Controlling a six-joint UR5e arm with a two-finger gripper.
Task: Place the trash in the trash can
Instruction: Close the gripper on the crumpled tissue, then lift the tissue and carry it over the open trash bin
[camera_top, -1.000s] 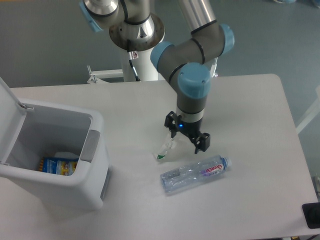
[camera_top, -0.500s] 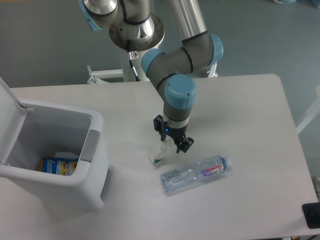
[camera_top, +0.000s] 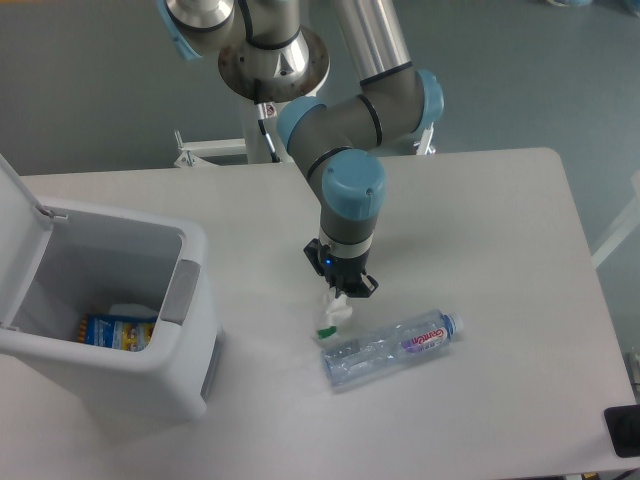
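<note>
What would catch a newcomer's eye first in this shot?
Probably the arm's blue-capped wrist reaching down mid-table, its gripper right on the small crumpled wrapper; whether the fingers have closed on it is hard to tell. Just right of the wrapper lies the clear water bottle on its side. At the left edge, the white trash can stands with its lid up, a blue packet visible inside.

Gripper fingertips run into the wrapper, so the jaw gap is hidden; probably closed on it, can't confirm. Trash can lid and left wall cut off by the frame edge. Items inside the bin partly hidden by its front wall. Bottle label too small to read fully.
</note>
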